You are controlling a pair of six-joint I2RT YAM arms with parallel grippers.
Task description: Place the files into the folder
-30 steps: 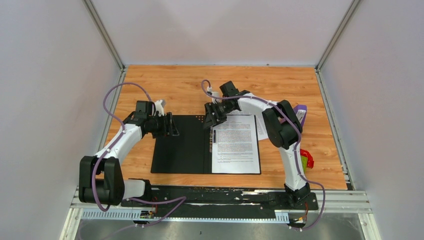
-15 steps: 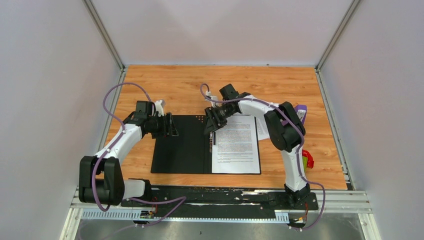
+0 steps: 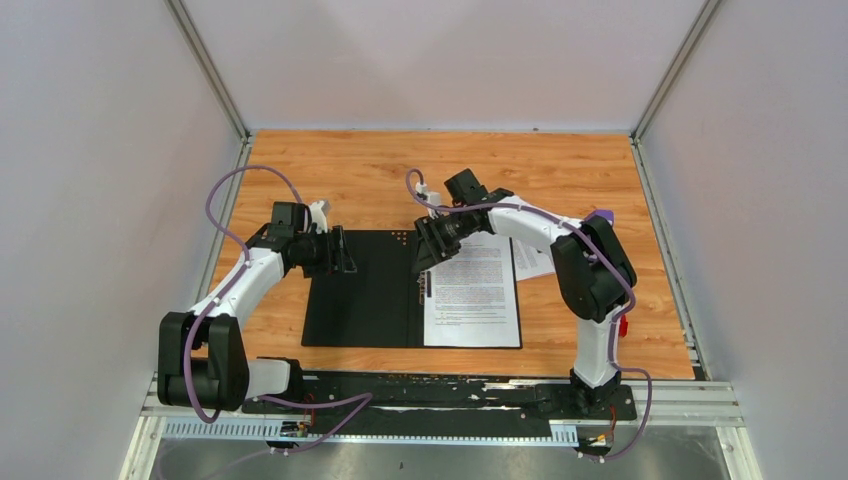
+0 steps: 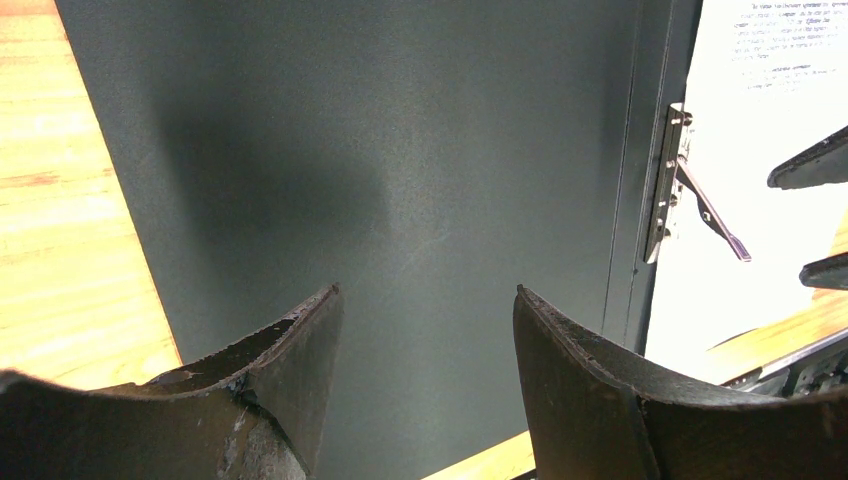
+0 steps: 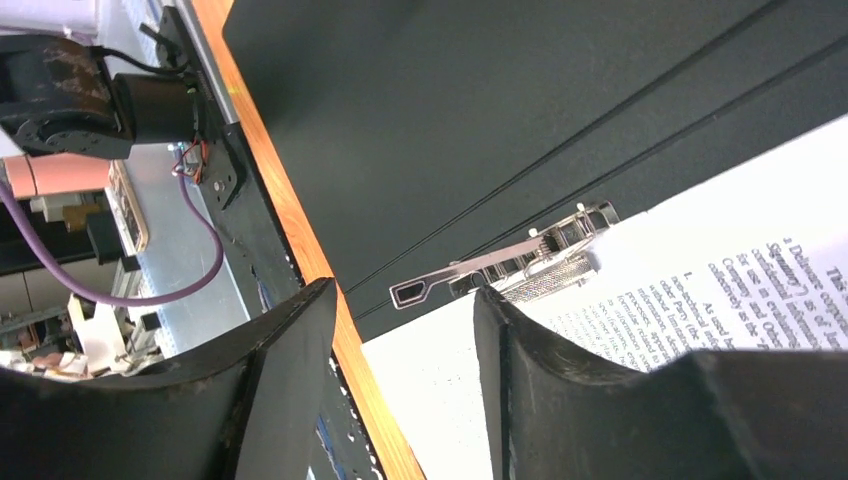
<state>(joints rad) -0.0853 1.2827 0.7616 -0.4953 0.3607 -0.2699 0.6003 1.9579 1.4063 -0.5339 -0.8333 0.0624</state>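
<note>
The folder (image 3: 365, 295) lies open on the table, black inside up. A white printed file sheet (image 3: 472, 292) lies on its right half. A metal lever clip (image 5: 500, 268) sits at the spine, at the sheet's edge; it also shows in the left wrist view (image 4: 680, 185). My right gripper (image 3: 428, 252) hovers open over the spine near the folder's far edge, and its jaws (image 5: 405, 290) are empty just beside the clip. My left gripper (image 3: 346, 255) is open and empty over the folder's bare left half (image 4: 400, 150).
Another printed sheet (image 3: 535, 262) lies on the wood right of the folder, partly under the right arm. A purple object (image 3: 600, 215) and a red and green object (image 3: 621, 322) lie near the table's right edge. Metal rails border the table.
The right arm's elbow has swung right and its gripper has slid slightly toward the near side along the spine. The left arm has not moved.
</note>
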